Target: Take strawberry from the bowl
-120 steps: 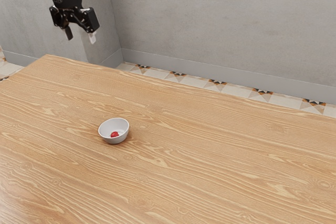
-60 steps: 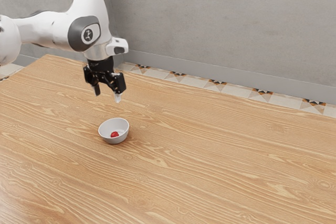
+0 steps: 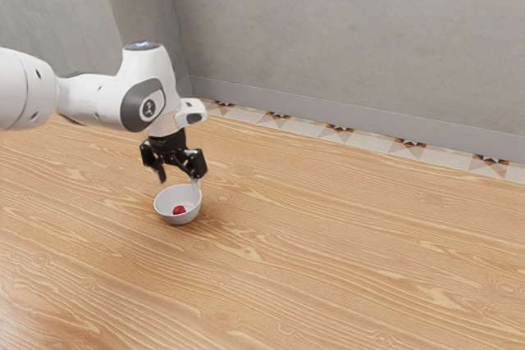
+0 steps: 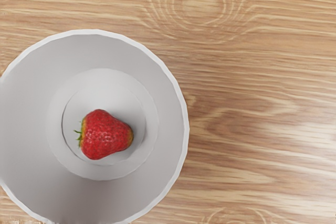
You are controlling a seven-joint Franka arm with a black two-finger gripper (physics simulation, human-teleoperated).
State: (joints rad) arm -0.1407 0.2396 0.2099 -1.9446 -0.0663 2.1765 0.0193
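Observation:
My gripper (image 3: 179, 181) hangs fingers down just above the white bowl (image 3: 189, 217), toward its far rim in the exterior view. Its two fingers stand apart, open, with nothing between them. One fingertip overlaps the bowl's far rim in that view; whether they touch I cannot tell. Inside the bowl lies the red strawberry (image 3: 179, 210). From the wrist view, the strawberry (image 4: 104, 134) rests on its side on the inner base of the bowl (image 4: 169, 103), its green leaves visible at one end.
The bowl stands on a wooden table (image 3: 344, 243), whose far edge runs along below a grey wall (image 3: 353, 38). Patterned floor tiles (image 3: 340, 134) lie between that edge and the wall. The arm reaches in from the exterior view's left.
My open gripper has come from the exterior view's upper left, down to just above the bowl. The bowl and the strawberry have not moved.

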